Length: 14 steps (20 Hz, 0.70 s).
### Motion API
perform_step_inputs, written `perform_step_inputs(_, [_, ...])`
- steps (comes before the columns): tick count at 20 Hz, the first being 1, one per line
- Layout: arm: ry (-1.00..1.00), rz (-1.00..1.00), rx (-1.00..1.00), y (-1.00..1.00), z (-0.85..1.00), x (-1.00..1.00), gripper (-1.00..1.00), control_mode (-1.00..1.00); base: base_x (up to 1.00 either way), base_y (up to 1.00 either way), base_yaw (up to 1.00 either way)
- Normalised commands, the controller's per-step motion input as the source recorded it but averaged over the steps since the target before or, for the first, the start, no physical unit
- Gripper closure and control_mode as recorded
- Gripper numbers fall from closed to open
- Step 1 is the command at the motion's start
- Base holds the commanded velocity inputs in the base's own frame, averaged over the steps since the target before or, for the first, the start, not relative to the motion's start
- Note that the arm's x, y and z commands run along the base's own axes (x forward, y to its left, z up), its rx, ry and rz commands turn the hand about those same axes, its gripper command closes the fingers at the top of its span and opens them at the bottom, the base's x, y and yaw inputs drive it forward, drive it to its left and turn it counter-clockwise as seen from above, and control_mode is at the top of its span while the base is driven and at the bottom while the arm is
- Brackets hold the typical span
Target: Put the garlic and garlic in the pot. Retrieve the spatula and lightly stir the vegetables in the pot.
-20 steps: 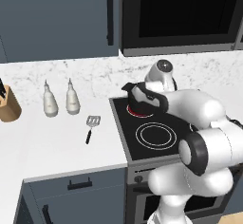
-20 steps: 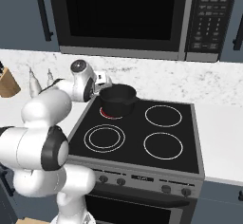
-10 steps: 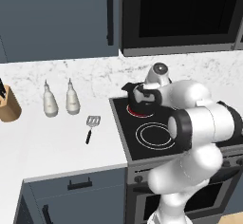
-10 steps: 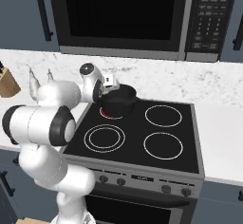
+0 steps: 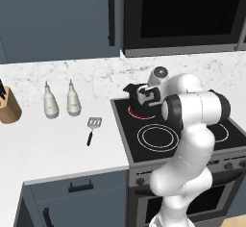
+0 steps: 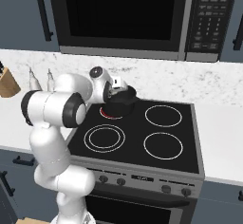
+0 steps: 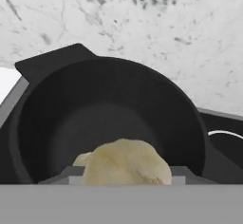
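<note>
My gripper (image 7: pixel 126 174) hangs just above the black pot (image 7: pixel 99 118) with a pale cream garlic (image 7: pixel 127 163) held between its fingertips. A small pale lump beside it may be the second garlic; I cannot tell. In the left base view the hand (image 5: pixel 146 96) sits over the pot (image 5: pixel 136 107) on the stove's back-left burner. The right base view shows the same hand (image 6: pixel 115 91) over the pot (image 6: pixel 122 106). The spatula (image 5: pixel 92 128) lies flat on the white counter left of the stove, well away from the gripper.
Two white bottles (image 5: pixel 50 105) (image 5: pixel 73 102) and a wooden knife block (image 5: pixel 8 109) stand on the counter to the left. A microwave (image 6: pixel 118 16) hangs above the stove. The other burners (image 6: pixel 163 145) carry nothing.
The hand has edged toward and over the pot while the elbow swung up and round. The garlic stays in the fingers, and pot and spatula have not moved.
</note>
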Motion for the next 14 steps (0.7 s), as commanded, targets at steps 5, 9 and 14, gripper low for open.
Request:
perform_step_inputs(5, [0.0, -0.05, 0.0, -0.12, -0.26, 0.56, 1.0, -1.0, 0.0, 0.0, 0.0])
perform_step_inputs(9, [0.0, -0.05, 0.0, -0.06, -0.28, 0.48, 1.0, -1.0, 0.0, 0.0, 0.0])
perform_step_inputs(14, [0.0, -0.04, 0.0, 0.0, -0.28, 0.33, -1.0, -1.0, 0.0, 0.0, 0.0])
